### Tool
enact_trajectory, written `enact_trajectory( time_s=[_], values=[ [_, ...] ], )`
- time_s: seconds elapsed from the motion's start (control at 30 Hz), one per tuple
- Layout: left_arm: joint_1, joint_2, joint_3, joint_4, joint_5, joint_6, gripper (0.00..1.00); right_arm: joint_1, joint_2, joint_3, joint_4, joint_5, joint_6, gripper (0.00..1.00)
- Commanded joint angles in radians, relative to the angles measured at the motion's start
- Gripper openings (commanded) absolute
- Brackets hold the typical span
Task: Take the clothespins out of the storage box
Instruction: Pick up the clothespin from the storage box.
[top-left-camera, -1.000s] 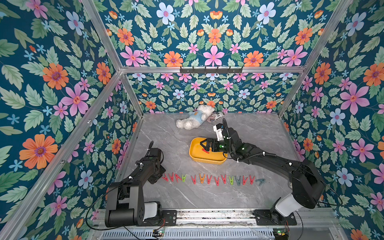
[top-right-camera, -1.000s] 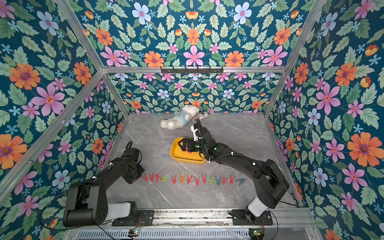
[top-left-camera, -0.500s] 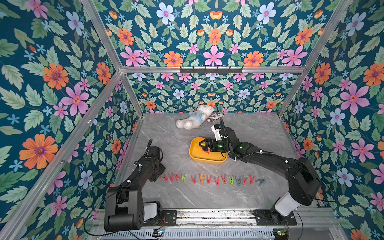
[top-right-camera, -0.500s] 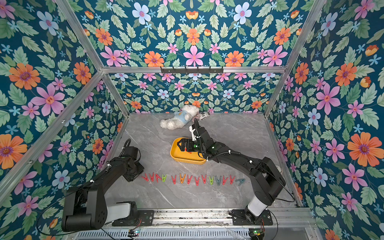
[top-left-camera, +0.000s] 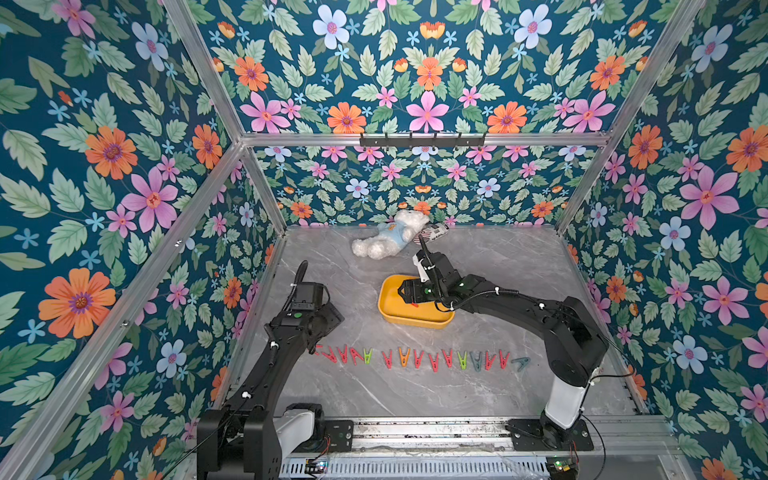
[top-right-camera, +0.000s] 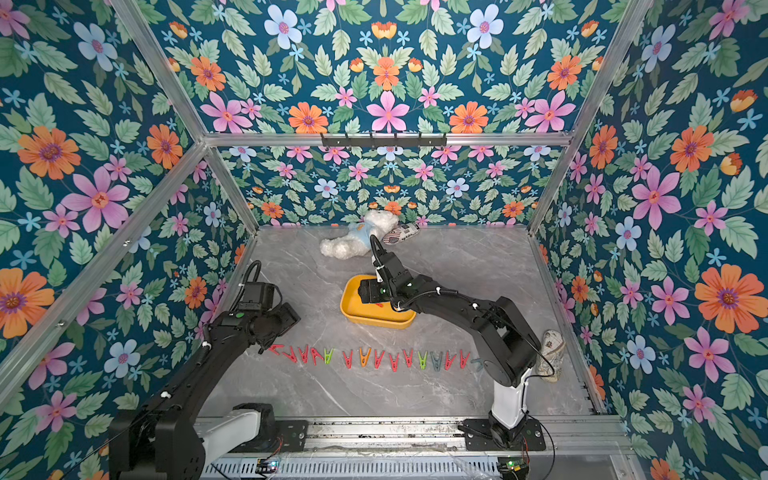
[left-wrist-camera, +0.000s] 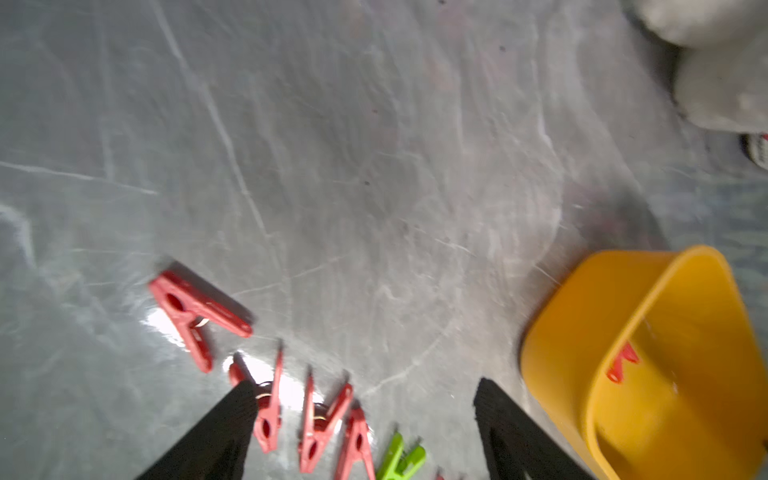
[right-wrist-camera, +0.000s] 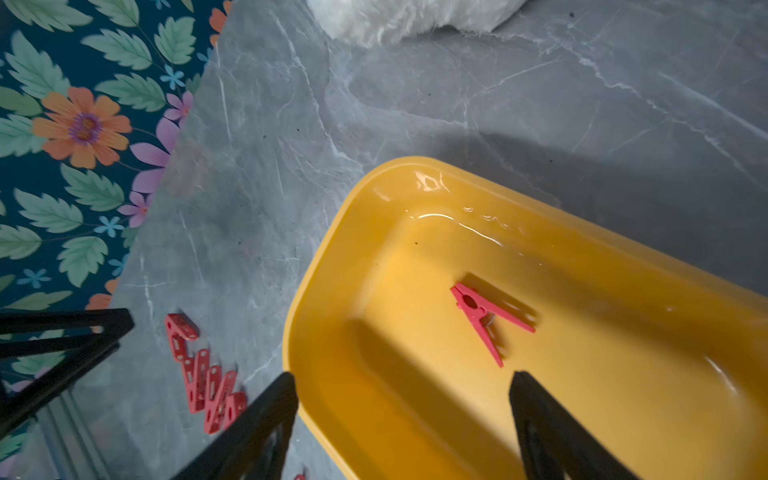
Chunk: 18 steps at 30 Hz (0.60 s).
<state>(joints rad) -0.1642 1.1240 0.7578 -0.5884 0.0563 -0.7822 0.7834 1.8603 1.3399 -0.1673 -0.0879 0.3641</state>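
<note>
**A:** Wide grey marbled desk in front of us, and a white teddy bear is lying at the back by the wall.

**B:** Mid-desk sits the yellow storage box, with the right arm stretched over it. The right tool hangs over the box, jaws spread wide, gripping nothing.

**A:** And the left tool?

**B:** Released too, fingers apart and empty, hovering over the left end of the row.

**A:** That row is the clothespins, out on the desk in a line toward the front. They're mostly red, some green, one orange, grey-blue at the right end.

**B:** One red clothespin lies flat inside the box, just ahead of the right tool's fingertips, untouched.
</note>
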Motion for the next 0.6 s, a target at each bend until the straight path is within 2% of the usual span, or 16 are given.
enact_trajectory(
  time_s=[0.0, 0.07, 0.1, 0.13, 0.2, 0.33, 0.47, 0.57],
  values=[
    [-0.065, 0.009, 0.019, 0.063, 0.014, 0.004, 0.9, -0.002, 0.023, 0.012, -0.027, 0.059, -0.063, 0.67],
    [-0.104, 0.018, 0.03, 0.09, 0.024, 0.003, 0.91, -0.008, 0.038, 0.017, -0.032, 0.071, -0.087, 0.59],
    [-0.123, 0.022, 0.032, 0.108, 0.033, 0.004, 0.93, -0.014, 0.047, 0.02, -0.042, 0.085, -0.103, 0.47],
    [-0.138, 0.023, 0.035, 0.122, 0.038, 0.008, 0.96, -0.02, 0.055, 0.023, -0.046, 0.09, -0.11, 0.42],
    [-0.162, 0.026, 0.039, 0.148, 0.051, 0.011, 0.99, -0.035, 0.075, 0.037, -0.063, 0.088, -0.129, 0.41],
    [-0.182, 0.032, 0.048, 0.18, 0.069, 0.031, 1.0, -0.052, 0.122, 0.073, -0.101, 0.083, -0.16, 0.42],
    [-0.185, 0.046, 0.053, 0.191, 0.075, 0.037, 1.0, -0.057, 0.18, 0.129, -0.154, 0.075, -0.2, 0.36],
    [-0.184, 0.052, 0.049, 0.2, 0.079, 0.035, 1.0, -0.062, 0.205, 0.15, -0.166, 0.085, -0.215, 0.36]
  ],
)
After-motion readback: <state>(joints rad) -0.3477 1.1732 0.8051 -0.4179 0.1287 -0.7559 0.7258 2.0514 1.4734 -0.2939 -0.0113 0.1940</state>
